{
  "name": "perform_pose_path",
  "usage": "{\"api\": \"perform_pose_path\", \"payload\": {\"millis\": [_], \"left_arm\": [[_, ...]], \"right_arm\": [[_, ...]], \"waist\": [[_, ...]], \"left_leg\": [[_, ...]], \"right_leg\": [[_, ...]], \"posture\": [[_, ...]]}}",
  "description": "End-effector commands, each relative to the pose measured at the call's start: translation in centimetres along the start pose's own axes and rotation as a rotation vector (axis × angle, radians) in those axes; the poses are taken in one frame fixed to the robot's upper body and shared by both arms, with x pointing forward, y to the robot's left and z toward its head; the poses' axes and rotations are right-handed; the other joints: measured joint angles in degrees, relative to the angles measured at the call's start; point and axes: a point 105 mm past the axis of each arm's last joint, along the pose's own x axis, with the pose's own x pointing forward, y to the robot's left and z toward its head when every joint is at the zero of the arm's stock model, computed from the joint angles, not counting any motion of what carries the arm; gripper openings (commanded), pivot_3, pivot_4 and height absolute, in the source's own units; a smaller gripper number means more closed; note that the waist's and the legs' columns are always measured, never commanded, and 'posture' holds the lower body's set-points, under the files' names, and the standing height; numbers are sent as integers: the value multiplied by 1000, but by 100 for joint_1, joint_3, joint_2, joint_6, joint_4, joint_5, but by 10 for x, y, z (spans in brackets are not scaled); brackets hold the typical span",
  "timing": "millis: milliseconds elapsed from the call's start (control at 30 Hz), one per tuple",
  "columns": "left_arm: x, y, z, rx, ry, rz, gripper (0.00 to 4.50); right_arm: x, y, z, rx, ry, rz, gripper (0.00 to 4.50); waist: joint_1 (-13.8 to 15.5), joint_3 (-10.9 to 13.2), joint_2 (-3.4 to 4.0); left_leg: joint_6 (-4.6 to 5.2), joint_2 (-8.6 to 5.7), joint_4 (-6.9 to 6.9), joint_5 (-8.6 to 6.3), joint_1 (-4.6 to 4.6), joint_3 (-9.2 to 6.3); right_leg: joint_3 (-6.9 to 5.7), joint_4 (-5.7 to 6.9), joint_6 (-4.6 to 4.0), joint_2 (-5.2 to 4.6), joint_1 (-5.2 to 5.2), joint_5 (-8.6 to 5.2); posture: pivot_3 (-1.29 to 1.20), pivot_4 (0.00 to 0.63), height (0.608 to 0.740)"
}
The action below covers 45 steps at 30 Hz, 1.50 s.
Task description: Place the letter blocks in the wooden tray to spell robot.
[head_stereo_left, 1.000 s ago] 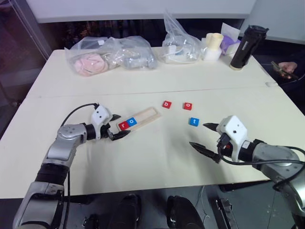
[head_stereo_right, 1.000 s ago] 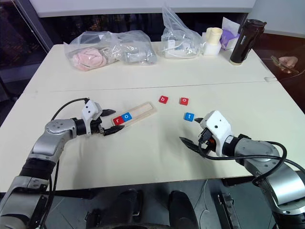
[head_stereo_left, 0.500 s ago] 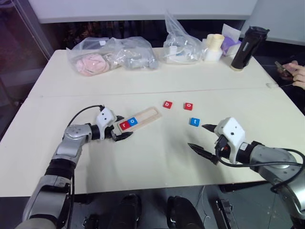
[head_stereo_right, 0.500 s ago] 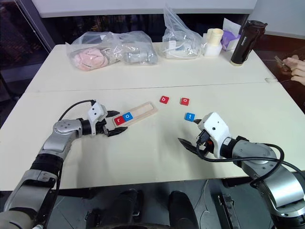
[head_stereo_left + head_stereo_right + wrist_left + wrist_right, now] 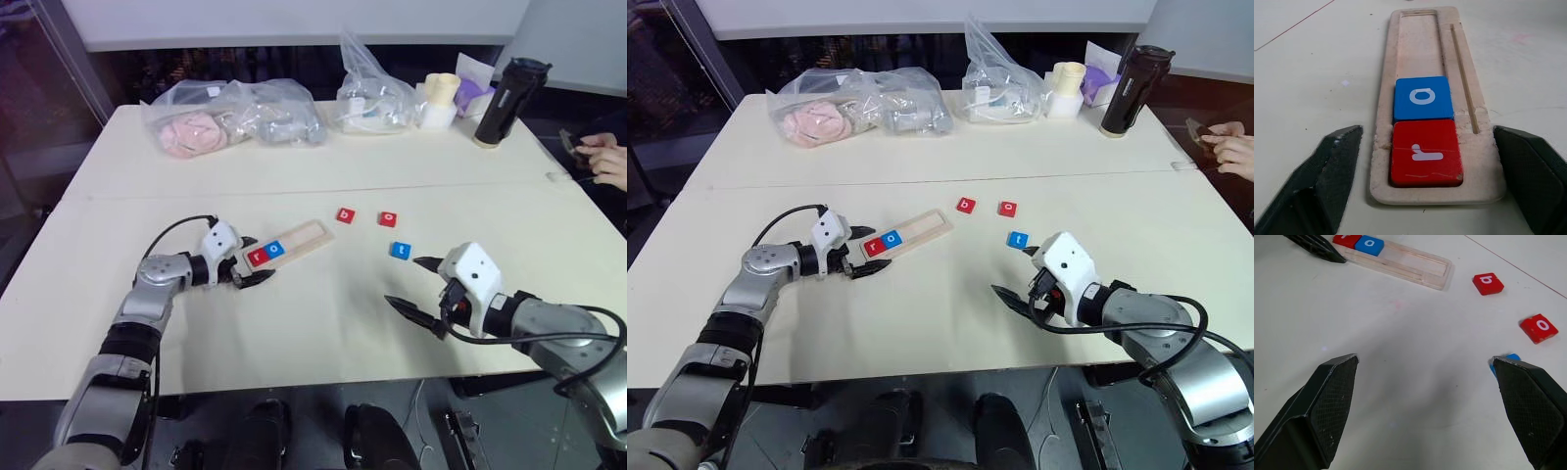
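So the left hand [image 5: 1425,186] sat low at the near end of the wooden tray [image 5: 1420,29], its fingers spread either side of that end and not gripping anything, at least going by the wrist view. My guess is it was there to steady or square up the tray, though it might just have let go. Inside the tray, the red r block [image 5: 1425,152] was snug against the end wall with the blue o block [image 5: 1423,98] touching it, so "ro" was done and the remaining slots sat bare.

The right hand [image 5: 1430,396] hovered over open worktop [image 5: 323,323] with its fingers wide apart, holding nothing, probably lined up for the next pickup. The loose pieces were near it: the blue t block [image 5: 399,250] closest, then the red o block [image 5: 388,218] and the red b block [image 5: 344,214] further back, just beyond the tray's far end. The b should go next. Plastic bags [image 5: 230,116] and a dark bottle [image 5: 510,100] were well away at the back.
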Motion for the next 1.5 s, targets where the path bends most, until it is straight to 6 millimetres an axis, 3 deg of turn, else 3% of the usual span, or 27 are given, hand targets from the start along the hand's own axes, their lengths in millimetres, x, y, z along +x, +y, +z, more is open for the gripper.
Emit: {"api": "perform_pose_path", "payload": {"millis": [33,267,400,833,1233,1500], "left_arm": [[0,-6,-20,-55,71,-14,3136],[0,-18,-18,-48,52,-80,3136],[0,-51,-4,5,14,-258,3136],[18,-101,17,89,10,-459,3136],[25,-117,27,122,-13,-494,3136],[25,-123,21,196,-3,-469,3136]], "right_arm": [[-2,1,12,-54,-38,-8,4500],[-1,3,12,-52,-37,-3,4500],[0,2,12,-54,-38,-1,4500],[2,3,15,-61,-41,6,4500],[-4,6,13,-49,-25,-8,4500],[-3,7,12,-46,-22,-10,4500]], "waist": [[-1,-1,0],[-12,-1,0],[-31,-1,1],[-16,0,0],[-17,1,-1],[-19,1,-2]], "left_leg": [[0,0,0,0,0,0],[0,0,-2,0,-1,0],[0,0,-15,0,-7,6],[5,-6,-22,-3,-18,9],[7,-6,-19,-4,-19,11],[7,-6,-19,-3,-19,11]], "right_leg": [[-1,0,-1,0,0,0],[0,-3,-1,-1,-1,1],[1,-17,-1,-7,-10,0],[-2,-31,0,-18,-16,-1],[-2,-30,3,-14,-16,-3],[-2,-30,4,-12,-16,-3]], "posture": [[0,150,740],[0,150,740],[0,150,740],[0,150,740],[0,150,740],[0,150,740]]}}
